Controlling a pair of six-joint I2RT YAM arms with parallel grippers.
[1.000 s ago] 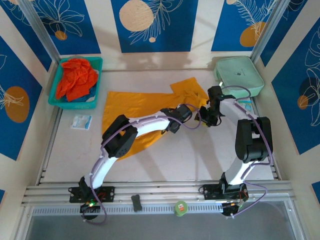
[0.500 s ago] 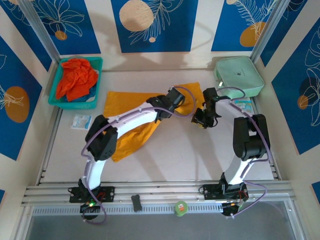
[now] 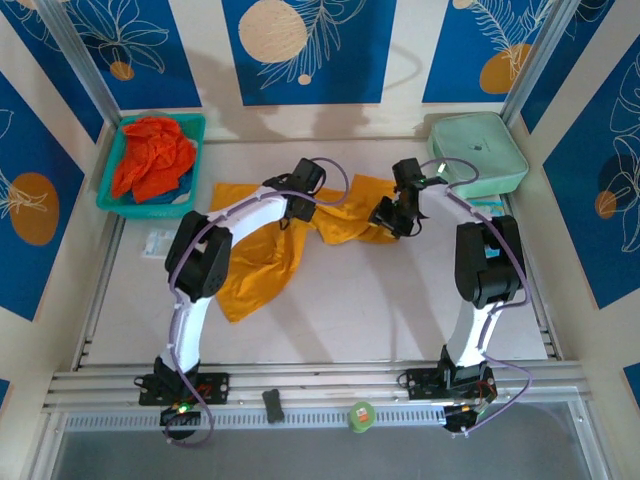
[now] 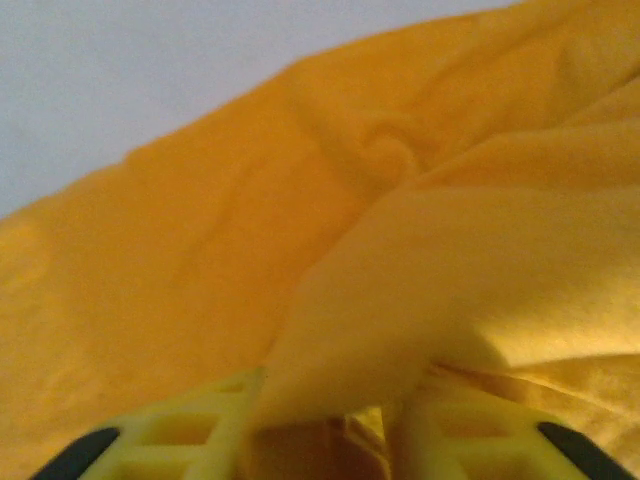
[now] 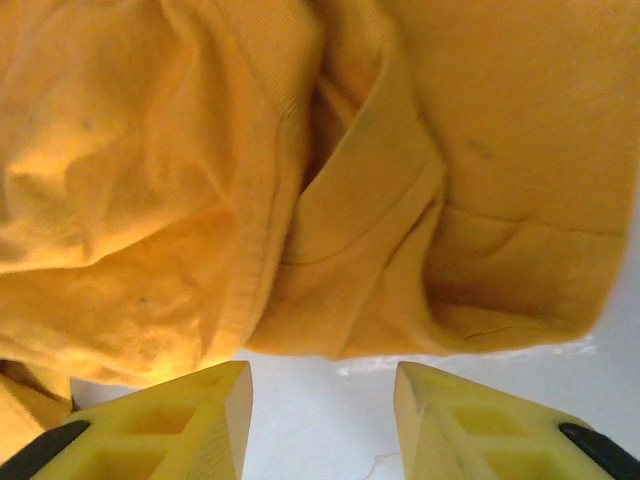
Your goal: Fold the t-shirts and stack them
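Walls panelled in blue, printed with white leaves and orange discs, are seen around a pale, smooth table edged by metal rails. Across its middle the yellow-orange t-shirt is spread in soft, rumpled folds, with one end bunched between the two arms. At the far right corner a mint-green zipped case, rounded and padded, is set. At the far left a teal plastic basket is heaped with the crumpled red-orange t-shirt. The left gripper is seen on the yellow-orange cloth. From its wrist camera a raised fold is shown standing between the yellow fingers; whether that fold is clamped cannot be told. The right gripper is found at the shirt's right edge. In its wrist view a stitched hem is revealed, with the jaws parted over bare table and nothing held. A small white packet is laid near the basket.
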